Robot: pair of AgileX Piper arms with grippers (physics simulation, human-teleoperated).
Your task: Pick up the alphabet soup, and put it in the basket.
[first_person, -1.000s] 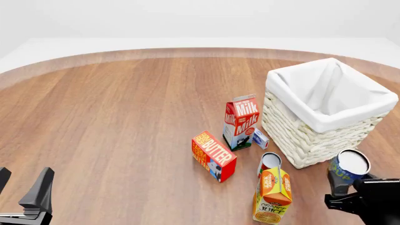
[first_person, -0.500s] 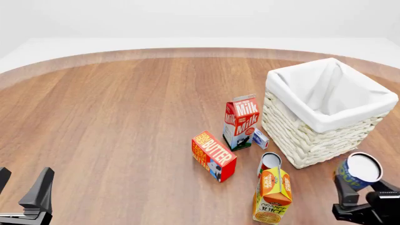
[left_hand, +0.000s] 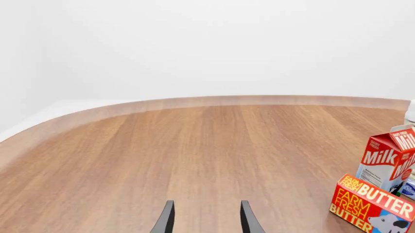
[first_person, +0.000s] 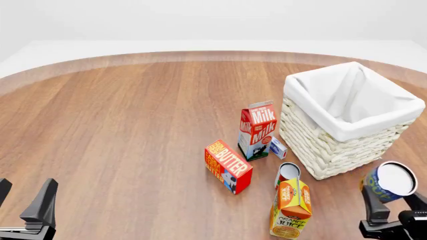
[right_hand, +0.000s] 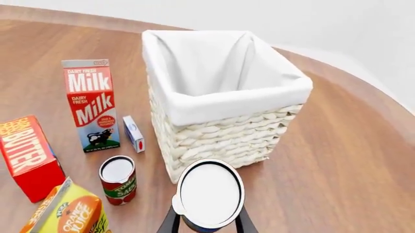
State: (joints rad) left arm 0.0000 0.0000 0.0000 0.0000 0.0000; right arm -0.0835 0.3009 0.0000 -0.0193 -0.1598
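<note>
Soup can first: the right gripper (first_person: pixel 393 212), low in the right corner of the front view, pinches the small round alphabet soup can with the dark blue label and flat white top (first_person: pixel 390 181). Over the last second the can has gone up and a bit to the right, and it has tipped so its white top faces the camera more. It hangs in the air, off the brown wooden tabletop (first_person: pixel 133 125).

Just up and left of it stands the big square white wicker basket with the white cloth lining (first_person: pixel 333 150). The can is beside the basket's near corner, not over the opening yet. I think the lift is nearly done, and the can next needs to go higher and across the rim.

Nearby are a red tomato can (first_person: pixel 287 174), an orange juice carton (first_person: pixel 291 202), a red butter box (first_person: pixel 228 166) and a milk carton (first_person: pixel 256 130).

The left gripper (first_person: pixel 23 212), in the lower left corner, is spread wide and holds nothing.
</note>
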